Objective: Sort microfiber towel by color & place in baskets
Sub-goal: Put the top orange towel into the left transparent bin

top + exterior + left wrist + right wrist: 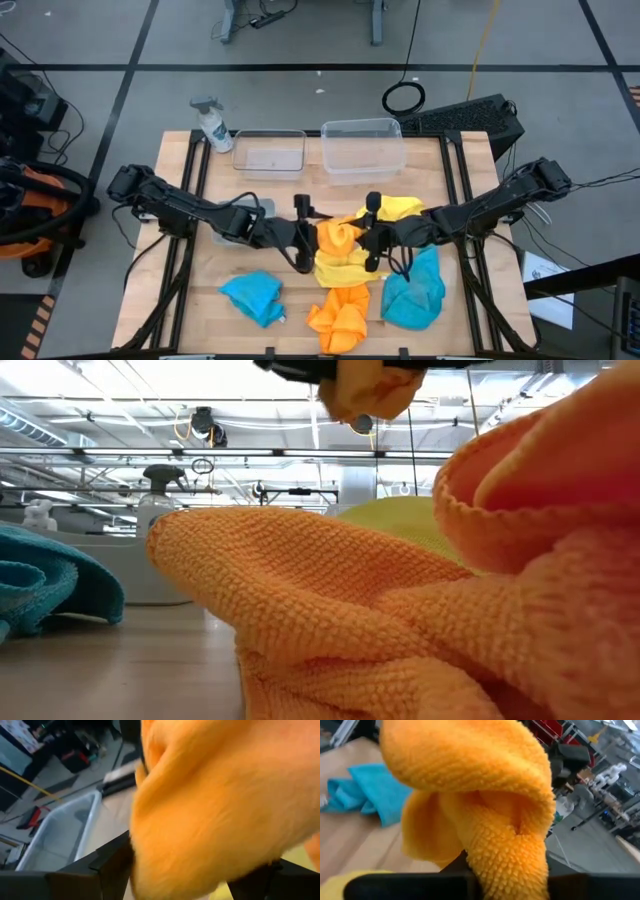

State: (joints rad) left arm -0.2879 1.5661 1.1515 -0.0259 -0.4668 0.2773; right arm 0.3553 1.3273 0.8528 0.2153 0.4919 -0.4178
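— Towels: where are they lying, taking the big tub [362,145] as the mark?

— An orange towel [337,238] is up off the table, straight out from the big tub toward the near edge, and both grippers meet at it. Under and around it lies a yellow towel [347,268], and a second yellow towel [398,208] lies closer to the tub, off to the right. A second orange towel [339,315] lies farthest from the tub, at the near edge. One blue towel [254,295] sits to the left of that, another blue towel [414,288] to the right.

— What's in the tubs?

— Nothing that I can see. The big tub holds no cloth, nor does the small tub [269,152] just beside it on the left. A third tub [248,211] shows only as a corner under the left arm, so I cannot tell its contents.

— And the grippers?

— The right gripper [495,862] is pinched on the raised orange towel, which drapes over its fingers. The left gripper [187,870] has its fingers spread wide, with the same towel bunched between them.

— Anything else by the tubs?

— A spray bottle [212,124], just left of the small tub.
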